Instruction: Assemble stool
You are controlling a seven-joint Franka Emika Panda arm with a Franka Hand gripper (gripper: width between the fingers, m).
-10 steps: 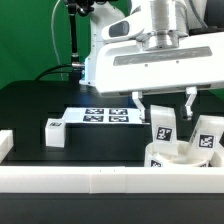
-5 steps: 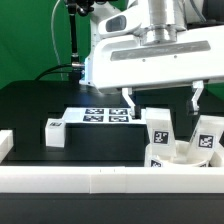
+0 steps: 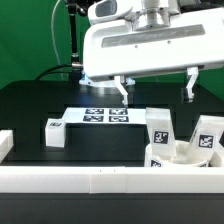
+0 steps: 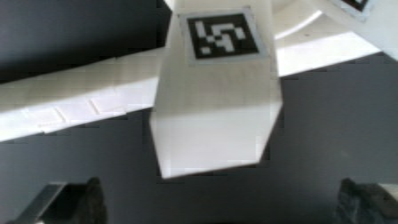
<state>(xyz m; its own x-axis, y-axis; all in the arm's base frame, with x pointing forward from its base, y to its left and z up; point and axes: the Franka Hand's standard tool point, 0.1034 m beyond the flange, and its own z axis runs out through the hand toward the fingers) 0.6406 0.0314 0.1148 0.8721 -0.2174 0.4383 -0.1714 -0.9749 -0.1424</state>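
In the exterior view my gripper [image 3: 156,88] hangs open above the stool parts, holding nothing. Below it a white leg [image 3: 160,128] with a black-and-white tag stands upright in the round seat [image 3: 172,158]. A second tagged leg [image 3: 208,135] stands in the seat towards the exterior view's right. A third leg [image 3: 55,131] lies on the black table at the exterior view's left. The wrist view looks down on the tagged leg [image 4: 217,95], with my gripper [image 4: 221,205] spread wide and both dark fingertips [image 4: 71,202] apart from it.
The long white rail wall [image 3: 100,181] runs along the front and hides the seat's lower part; its end piece [image 3: 6,143] sits at the exterior view's left. The marker board [image 3: 105,116] lies flat behind the legs. A green backdrop stands behind the table.
The jaws spread from around the upright leg and the gripper rose clear above it. The leg stays standing in the seat.
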